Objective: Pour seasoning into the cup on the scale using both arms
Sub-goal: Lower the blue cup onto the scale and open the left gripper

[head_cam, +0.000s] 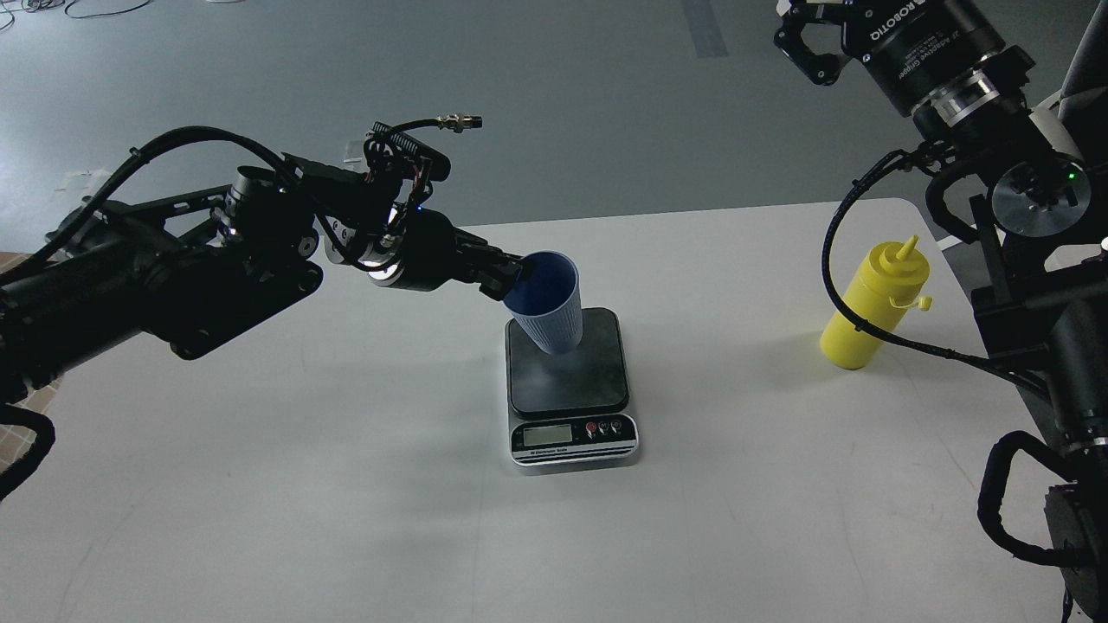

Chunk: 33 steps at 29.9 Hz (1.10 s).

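My left gripper [509, 275] is shut on the left rim of the light blue ribbed cup [547, 305]. The cup is tilted slightly, its base over the dark platform of the scale [568, 381]; I cannot tell whether it touches the platform. The scale's silver panel and LCD face me. The yellow seasoning bottle [872, 305] stands upright near the table's right edge, with its small cap hanging at its side. My right gripper [801, 39] is high at the top right, far above the bottle, with its fingers spread and nothing between them.
The white table [346, 484] has a rounded far right corner. A black cable of the right arm [833, 260] loops just in front of the bottle. Grey floor lies beyond the table's far edge.
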{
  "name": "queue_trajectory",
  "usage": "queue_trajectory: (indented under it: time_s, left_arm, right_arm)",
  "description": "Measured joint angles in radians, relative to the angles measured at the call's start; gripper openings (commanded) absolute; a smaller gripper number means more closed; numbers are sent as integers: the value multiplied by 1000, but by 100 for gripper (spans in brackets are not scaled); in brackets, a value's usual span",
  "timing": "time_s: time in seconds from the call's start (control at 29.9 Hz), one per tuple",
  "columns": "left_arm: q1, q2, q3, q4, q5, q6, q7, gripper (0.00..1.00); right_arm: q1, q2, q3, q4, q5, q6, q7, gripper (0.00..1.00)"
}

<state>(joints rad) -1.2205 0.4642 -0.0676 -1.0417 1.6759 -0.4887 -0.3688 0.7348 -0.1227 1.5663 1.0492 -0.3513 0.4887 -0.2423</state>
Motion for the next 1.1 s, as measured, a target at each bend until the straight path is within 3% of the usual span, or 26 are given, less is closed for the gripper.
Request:
queue_trajectory:
  time_s: [1.1]
  left_arm:
    - [25,-34,0,21,-1,0,12,0]
  right_arm:
    - [2,0,0,0,0,0,0,100]
